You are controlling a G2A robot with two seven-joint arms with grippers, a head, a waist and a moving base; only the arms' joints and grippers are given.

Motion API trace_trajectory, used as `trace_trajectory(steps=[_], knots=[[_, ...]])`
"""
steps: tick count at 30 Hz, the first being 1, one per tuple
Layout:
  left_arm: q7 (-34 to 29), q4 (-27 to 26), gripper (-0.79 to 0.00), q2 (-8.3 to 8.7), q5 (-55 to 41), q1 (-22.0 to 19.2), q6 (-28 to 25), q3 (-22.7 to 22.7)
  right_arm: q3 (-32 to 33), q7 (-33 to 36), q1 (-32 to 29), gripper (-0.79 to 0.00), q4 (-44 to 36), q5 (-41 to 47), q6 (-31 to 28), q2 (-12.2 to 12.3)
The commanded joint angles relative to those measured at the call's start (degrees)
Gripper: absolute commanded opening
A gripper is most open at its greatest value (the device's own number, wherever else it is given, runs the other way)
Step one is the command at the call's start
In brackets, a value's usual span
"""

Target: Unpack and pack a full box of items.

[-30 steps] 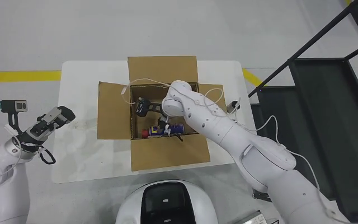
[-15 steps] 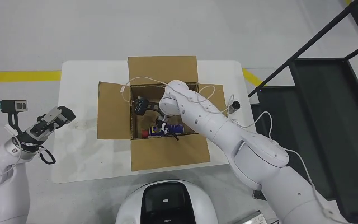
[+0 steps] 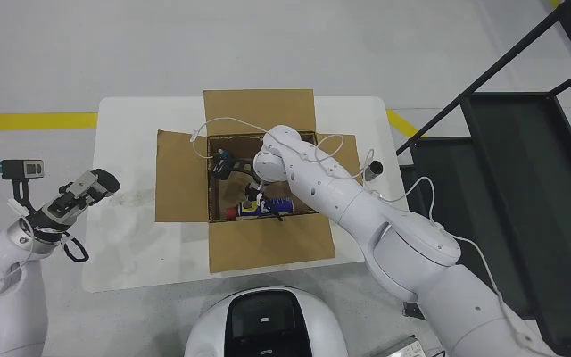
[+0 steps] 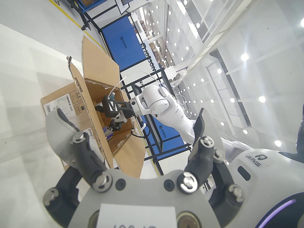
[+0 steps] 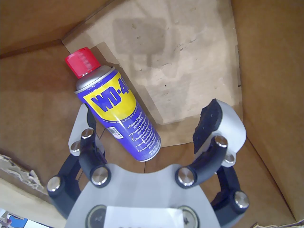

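An open cardboard box (image 3: 183,178) stands in the middle of the white table (image 3: 134,254), flaps spread outward. Inside it a blue and yellow spray can (image 5: 118,110) with a red cap lies on the box floor against a wall, also visible from above as the spray can (image 3: 260,207). My right gripper (image 5: 147,115) is down inside the box, open, with the can beside one finger and bare cardboard between the can and the other pad (image 5: 206,124). My left gripper (image 4: 129,119) hangs open and empty over the table's left edge, the left gripper (image 3: 89,189) well away from the box.
A small black object (image 3: 376,167) sits near the table's right edge beside the box flap. A dark metal stair frame (image 3: 486,134) stands right of the table. The table's left strip and front corners are bare.
My right arm has shifted slightly leftward inside the box, its gripper staying open over the can. The left arm has kept still.
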Motion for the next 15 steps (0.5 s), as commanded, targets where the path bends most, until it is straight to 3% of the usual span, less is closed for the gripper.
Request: trace_trajectory(steps=[1, 5, 15], knots=[[0.0, 0.0, 0.000, 0.00, 0.0, 0.0, 0.0, 0.0, 0.0, 0.0, 0.0, 0.000, 0.0, 0.0, 0.0, 0.0], [0.0, 0.0, 0.000, 0.00, 0.0, 0.0, 0.0, 0.0, 0.1, -1.3, -0.6, 0.000, -1.7, -1.7, -0.2, 0.4], [0.0, 0.0, 0.000, 0.00, 0.0, 0.0, 0.0, 0.0, 1.4, 3.6, -1.6, 0.000, -9.5, -5.0, -7.5, 2.8]])
